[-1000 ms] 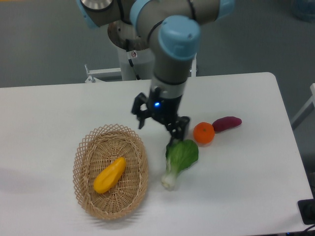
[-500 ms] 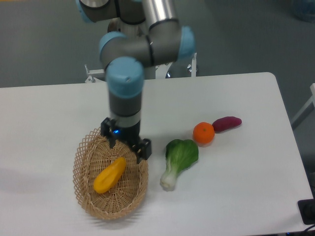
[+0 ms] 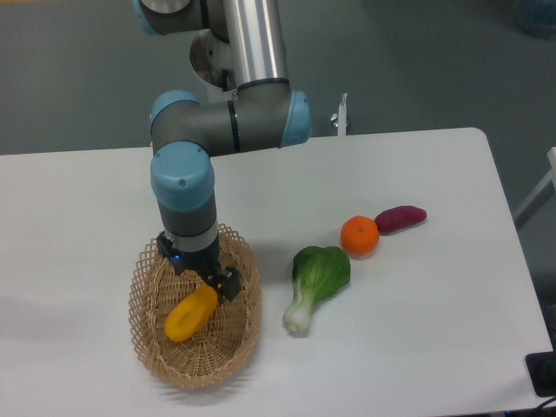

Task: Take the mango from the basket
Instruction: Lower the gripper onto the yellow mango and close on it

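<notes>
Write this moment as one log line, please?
phase: reaching | fingers: open over mango | mango: in basket, not lifted

The basket (image 3: 148,295) is showing rough, open-woven tan wicker, while the mango (image 3: 189,314) inside it is looking smooth and faintly waxy. The counter (image 3: 434,330) is appearing white, smooth and matt, and the arm (image 3: 252,52) is gleaming with brushed metal between glossy blue plastic caps.

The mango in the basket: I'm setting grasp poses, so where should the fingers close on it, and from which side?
Probably across the mango's middle, from above. It lies flat and diagonal in the basket, whose rim blocks side approaches. The gripper hovers over its upper end.
</notes>
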Robot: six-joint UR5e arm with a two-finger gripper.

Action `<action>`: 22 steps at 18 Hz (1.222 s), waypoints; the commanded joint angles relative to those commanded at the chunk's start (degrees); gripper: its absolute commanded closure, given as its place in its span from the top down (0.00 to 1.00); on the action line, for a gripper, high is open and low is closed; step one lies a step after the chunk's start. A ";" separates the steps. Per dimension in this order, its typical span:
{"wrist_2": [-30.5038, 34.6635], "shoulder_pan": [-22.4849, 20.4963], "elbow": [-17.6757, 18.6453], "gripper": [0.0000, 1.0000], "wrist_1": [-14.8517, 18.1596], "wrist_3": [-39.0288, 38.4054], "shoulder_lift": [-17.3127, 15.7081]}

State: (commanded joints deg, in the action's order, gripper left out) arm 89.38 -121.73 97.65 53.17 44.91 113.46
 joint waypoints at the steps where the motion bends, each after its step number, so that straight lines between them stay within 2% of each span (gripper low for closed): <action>1: 0.44 0.35 -0.09 1.00 -0.17 0.00 0.61; 8: 1.59 1.15 0.00 1.00 -0.53 -0.79 2.29; 12: 1.68 1.41 0.00 1.00 -2.28 -2.98 3.78; 22: 1.85 1.94 -0.26 1.00 -2.81 -5.27 4.93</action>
State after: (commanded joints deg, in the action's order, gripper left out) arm 91.23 -119.79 97.38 50.36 39.64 118.39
